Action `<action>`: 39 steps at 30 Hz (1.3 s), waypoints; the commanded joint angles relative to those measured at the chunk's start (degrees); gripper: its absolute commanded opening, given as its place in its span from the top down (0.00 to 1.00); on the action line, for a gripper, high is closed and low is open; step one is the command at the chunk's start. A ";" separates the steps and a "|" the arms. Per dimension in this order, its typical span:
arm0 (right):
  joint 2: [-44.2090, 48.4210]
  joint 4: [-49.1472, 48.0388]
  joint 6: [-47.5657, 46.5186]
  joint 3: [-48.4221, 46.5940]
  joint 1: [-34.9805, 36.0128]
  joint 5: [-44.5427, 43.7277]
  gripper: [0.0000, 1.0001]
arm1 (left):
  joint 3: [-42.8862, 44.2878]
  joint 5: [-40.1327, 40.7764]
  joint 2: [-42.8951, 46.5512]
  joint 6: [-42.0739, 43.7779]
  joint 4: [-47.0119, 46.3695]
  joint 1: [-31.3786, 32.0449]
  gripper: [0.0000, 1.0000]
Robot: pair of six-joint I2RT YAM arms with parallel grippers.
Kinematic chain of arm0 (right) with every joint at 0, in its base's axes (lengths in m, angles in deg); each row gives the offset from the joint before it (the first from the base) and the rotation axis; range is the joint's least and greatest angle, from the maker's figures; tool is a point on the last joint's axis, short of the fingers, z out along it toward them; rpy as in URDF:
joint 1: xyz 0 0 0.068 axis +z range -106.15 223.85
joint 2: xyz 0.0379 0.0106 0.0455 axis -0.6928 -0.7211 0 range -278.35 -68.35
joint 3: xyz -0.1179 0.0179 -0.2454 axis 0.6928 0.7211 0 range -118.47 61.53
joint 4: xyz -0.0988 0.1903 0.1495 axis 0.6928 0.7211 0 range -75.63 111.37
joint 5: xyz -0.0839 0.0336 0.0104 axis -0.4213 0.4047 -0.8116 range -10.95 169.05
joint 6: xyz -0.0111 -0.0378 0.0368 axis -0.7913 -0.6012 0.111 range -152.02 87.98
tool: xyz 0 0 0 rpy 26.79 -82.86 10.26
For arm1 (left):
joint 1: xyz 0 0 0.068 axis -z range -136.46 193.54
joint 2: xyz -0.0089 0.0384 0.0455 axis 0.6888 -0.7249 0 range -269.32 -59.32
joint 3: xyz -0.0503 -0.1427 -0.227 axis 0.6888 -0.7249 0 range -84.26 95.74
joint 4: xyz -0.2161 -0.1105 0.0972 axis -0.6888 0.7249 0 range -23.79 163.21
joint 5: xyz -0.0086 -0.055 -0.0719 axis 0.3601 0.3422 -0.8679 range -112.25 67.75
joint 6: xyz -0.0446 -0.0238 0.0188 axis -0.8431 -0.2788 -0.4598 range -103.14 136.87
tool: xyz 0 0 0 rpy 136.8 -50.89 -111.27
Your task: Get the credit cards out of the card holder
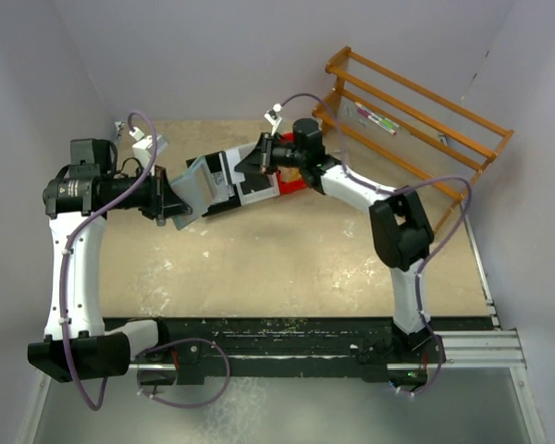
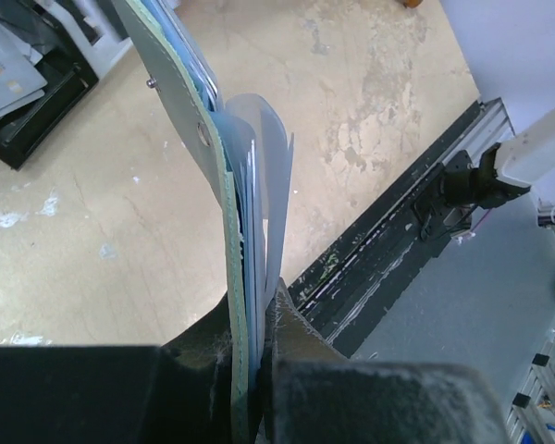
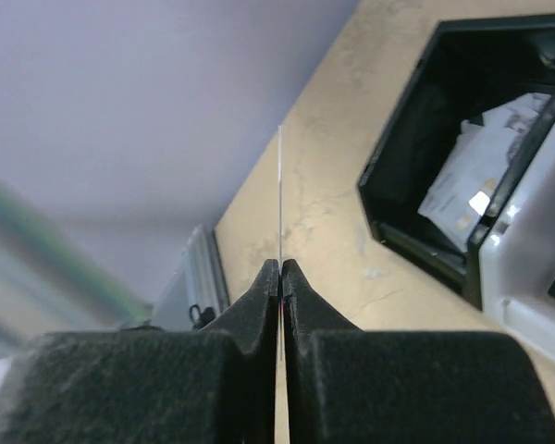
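My left gripper (image 1: pixel 173 200) is shut on the lower edge of the mint-green card holder (image 1: pixel 200 181) and holds it up above the table. In the left wrist view the card holder (image 2: pixel 179 111) stands edge-on between my fingers, its clear pocket pages (image 2: pixel 271 185) fanning out, with the gripper (image 2: pixel 259 310) clamped on it. My right gripper (image 1: pixel 262 159) is shut on a thin pale credit card (image 3: pixel 280 185), seen edge-on in the right wrist view, where the gripper (image 3: pixel 281 270) is above the table beside a black bin. The card holder is a green blur at left (image 3: pixel 32 245).
A black bin (image 3: pixel 388 139) holds several pale cards (image 3: pixel 462 180); it also shows in the left wrist view (image 2: pixel 51 116). A grey bin (image 1: pixel 224 165) and a red bin (image 1: pixel 292 185) stand beside it. A wooden rack (image 1: pixel 416 111) is at the back right.
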 commanded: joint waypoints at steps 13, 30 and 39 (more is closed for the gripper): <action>-25.57 2.89 -1.87 -27.10 6.04 -9.08 1.00 | 2.86 -14.72 1.22 5.98 7.00 -0.05 1.00; -12.79 3.41 -8.99 -17.63 6.54 -16.47 0.38 | 4.38 -19.68 1.73 6.17 7.83 -0.11 1.00; 12.88 -15.29 0.77 8.27 3.67 -4.80 0.03 | 5.12 -25.65 0.85 9.03 9.65 -0.05 1.00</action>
